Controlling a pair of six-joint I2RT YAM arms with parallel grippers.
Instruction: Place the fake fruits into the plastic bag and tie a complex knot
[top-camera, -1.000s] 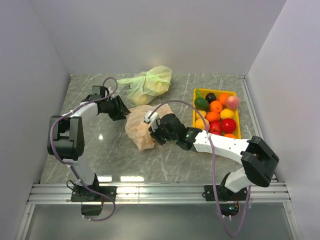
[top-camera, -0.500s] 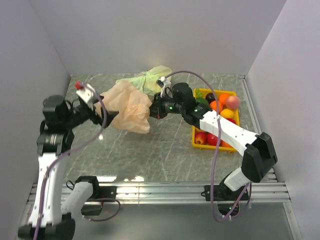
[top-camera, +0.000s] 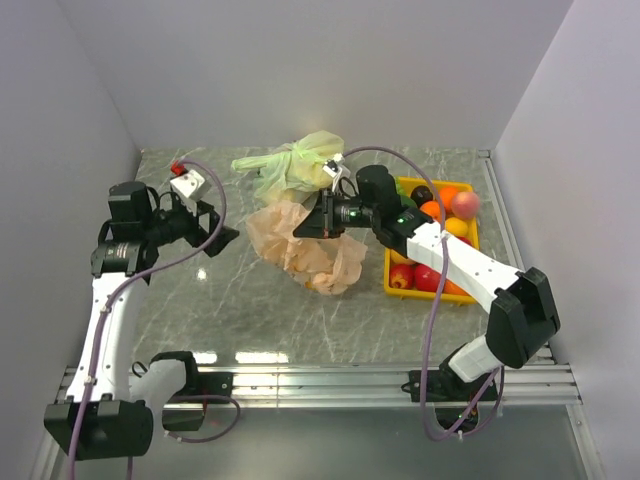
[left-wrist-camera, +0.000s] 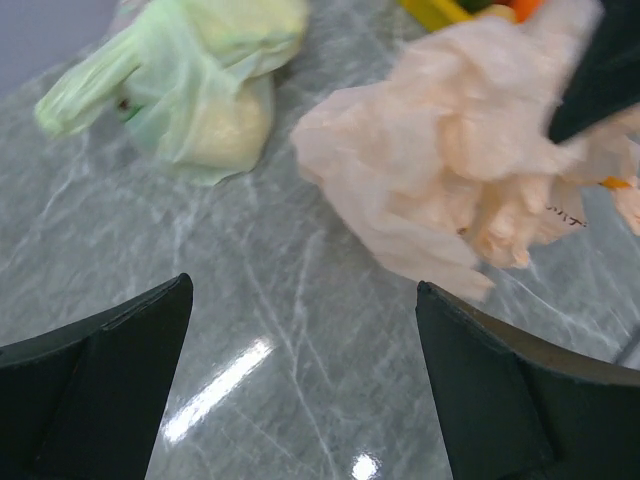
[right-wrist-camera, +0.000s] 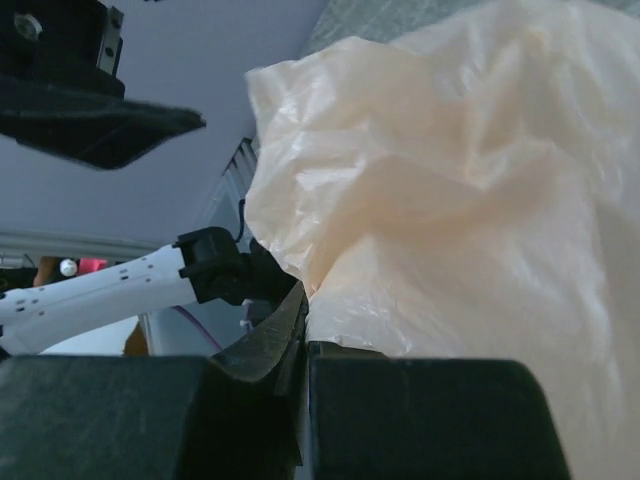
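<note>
The peach-orange plastic bag (top-camera: 308, 252) hangs crumpled from my right gripper (top-camera: 306, 224) and its lower part rests on the marble table. In the right wrist view the jaws (right-wrist-camera: 306, 335) are pressed shut on a fold of the bag (right-wrist-camera: 450, 200). My left gripper (top-camera: 220, 228) hovers to the left of the bag, open and holding nothing. In its wrist view the gripper (left-wrist-camera: 305, 385) has only bare table between its wide-apart fingers, with the bag (left-wrist-camera: 460, 170) beyond them. The fake fruits (top-camera: 464, 205) lie in a yellow tray (top-camera: 478, 250) at the right, partly hidden by my right arm.
A pale yellow-green knotted bag (top-camera: 292, 165) sits at the back centre, just behind the peach bag; it also shows in the left wrist view (left-wrist-camera: 200, 90). White walls close in the table on three sides.
My left gripper has opened, let go of the bag and drawn back to the left. The bag, stretched in the air between both grippers, has dropped and now hangs from the right gripper alone.
</note>
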